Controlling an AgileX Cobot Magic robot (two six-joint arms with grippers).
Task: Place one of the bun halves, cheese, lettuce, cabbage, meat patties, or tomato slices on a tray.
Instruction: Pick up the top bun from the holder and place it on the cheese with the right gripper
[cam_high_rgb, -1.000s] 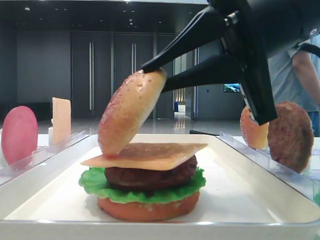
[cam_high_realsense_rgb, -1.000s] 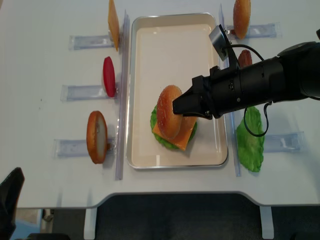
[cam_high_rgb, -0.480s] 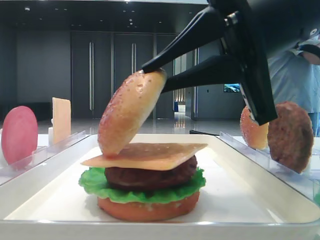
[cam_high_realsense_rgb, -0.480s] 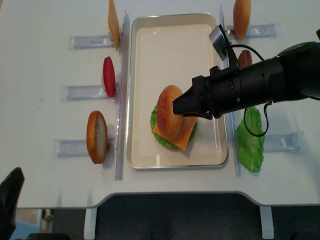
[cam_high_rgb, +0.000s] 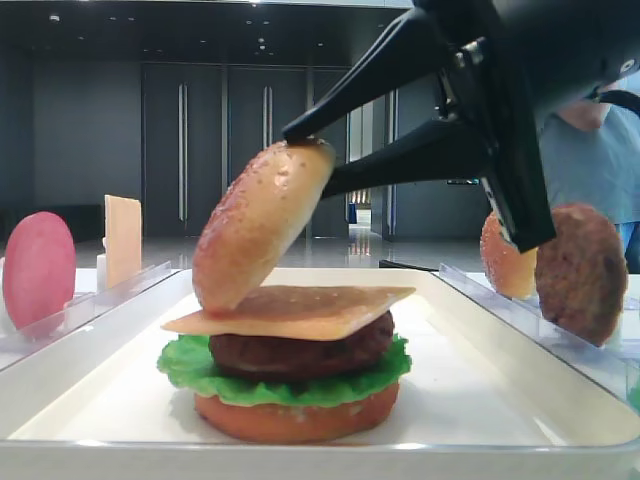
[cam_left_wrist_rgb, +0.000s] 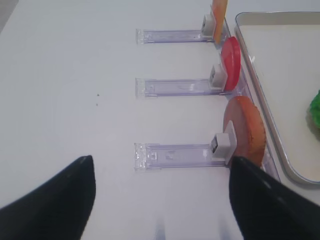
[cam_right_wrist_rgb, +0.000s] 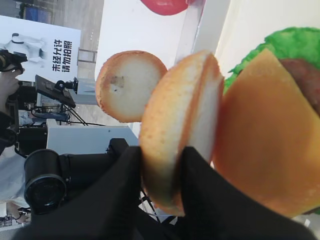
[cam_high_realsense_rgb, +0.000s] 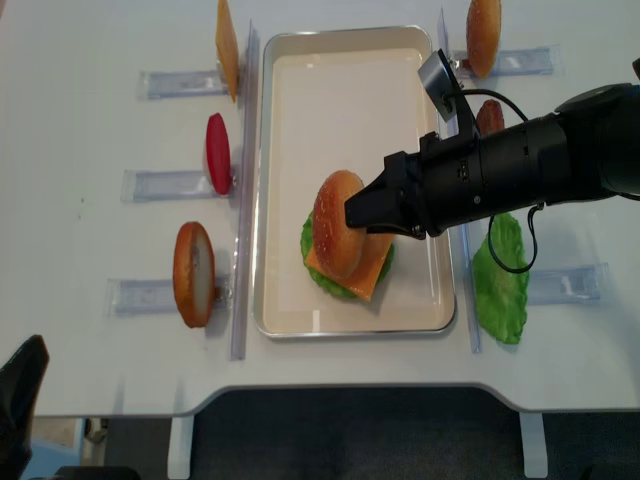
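We see the right tool (cam_right_wrist_rgb: 160, 160) gripping a tilted bun half (cam_high_rgb: 262, 222) by its rim; the bun's lower edge rests on the cheese slice (cam_high_rgb: 295, 310) topping the stack on the tray (cam_high_realsense_rgb: 350, 80). The left tool (cam_left_wrist_rgb: 160, 200) stands wide over the desk (cam_left_wrist_rgb: 75, 100).

Thick black right arm (cam_high_realsense_rgb: 540, 160), looping black cable (cam_high_realsense_rgb: 520, 245), tapered black end effector (cam_high_realsense_rgb: 362, 212)
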